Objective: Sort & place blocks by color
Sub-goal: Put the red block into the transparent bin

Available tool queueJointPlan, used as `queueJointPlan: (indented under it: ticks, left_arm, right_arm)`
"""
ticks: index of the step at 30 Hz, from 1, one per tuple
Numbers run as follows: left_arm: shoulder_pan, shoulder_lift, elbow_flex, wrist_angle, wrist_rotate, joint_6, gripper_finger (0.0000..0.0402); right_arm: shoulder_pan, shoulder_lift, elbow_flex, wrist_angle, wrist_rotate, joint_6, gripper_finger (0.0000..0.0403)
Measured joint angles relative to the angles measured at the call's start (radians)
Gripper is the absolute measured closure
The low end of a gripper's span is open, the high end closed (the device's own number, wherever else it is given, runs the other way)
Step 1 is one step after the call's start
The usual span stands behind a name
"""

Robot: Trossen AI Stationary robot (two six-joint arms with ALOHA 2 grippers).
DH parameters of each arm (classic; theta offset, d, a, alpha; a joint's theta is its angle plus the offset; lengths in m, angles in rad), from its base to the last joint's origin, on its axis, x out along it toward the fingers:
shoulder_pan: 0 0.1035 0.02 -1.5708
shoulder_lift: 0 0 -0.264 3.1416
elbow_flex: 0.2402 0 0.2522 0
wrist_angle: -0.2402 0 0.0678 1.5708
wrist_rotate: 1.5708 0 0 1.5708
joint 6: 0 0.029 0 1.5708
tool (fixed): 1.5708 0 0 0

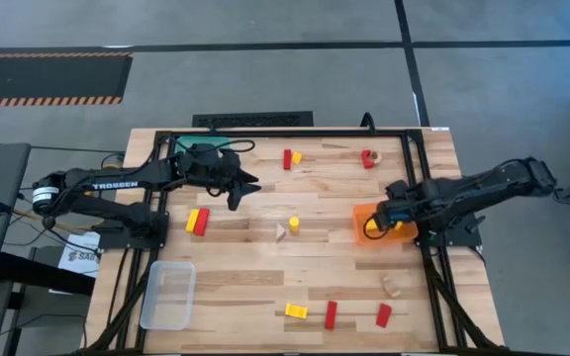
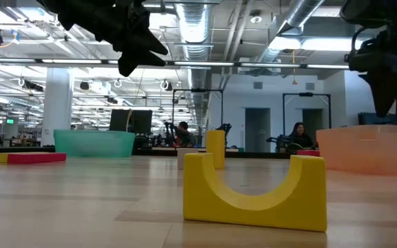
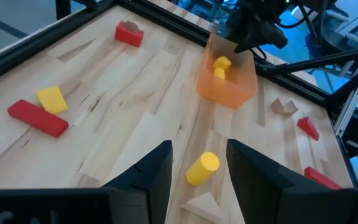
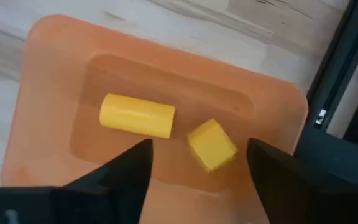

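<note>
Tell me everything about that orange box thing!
The see-through orange plastic tray is a rectangle with rounded corners and upright walls. It sits flat on the pale wooden table, near its right edge. Inside lie two yellow blocks, a cylinder on its side and a small tilted cube, close together. The right end effector hangs open just above it, holding nothing.

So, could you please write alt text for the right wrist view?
Two yellow blocks, a cylinder and a cube, lie loose in the orange tray. The right tool hovers above them, open and empty, with pale wooden table beyond.
</note>
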Motion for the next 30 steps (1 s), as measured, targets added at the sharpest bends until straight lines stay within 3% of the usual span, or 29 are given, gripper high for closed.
queueJointPlan:
  ticks: [4,9,14,18,22,25,30]
  left_arm:
    - [-0.025,0.006,0.000,-0.001,0.056,0.017,0.0262]
    - [-0.141,0.065,-0.001,-0.012,0.130,0.197,0.0261]
    - [-0.220,0.125,-0.001,0.009,-0.037,0.231,0.0243]
    - [-0.218,0.138,-0.001,0.107,-0.092,0.197,0.0213]
    - [-0.192,0.138,0.029,0.116,-0.163,0.184,0.0178]
    - [-0.149,0.138,0.049,0.116,-0.187,0.144,0.0155]
    - [-0.079,0.138,0.071,0.116,-0.190,0.075,0.0137]
  right_arm:
    - [-0.025,-0.001,0.029,0.016,0.032,-0.059,0.0095]
    - [-0.026,-0.001,0.085,0.044,0.145,-0.090,0.0093]
    - [-0.025,-0.001,0.101,0.104,0.176,-0.099,0.0093]
    - [-0.024,-0.001,0.123,0.145,0.187,-0.139,0.0092]
    - [-0.039,-0.008,0.169,0.145,0.287,-0.149,0.0092]
    - [-0.116,-0.015,0.184,0.174,0.327,-0.168,0.0092]
    - [-0.323,-0.002,0.183,0.291,0.274,-0.435,0.0092]
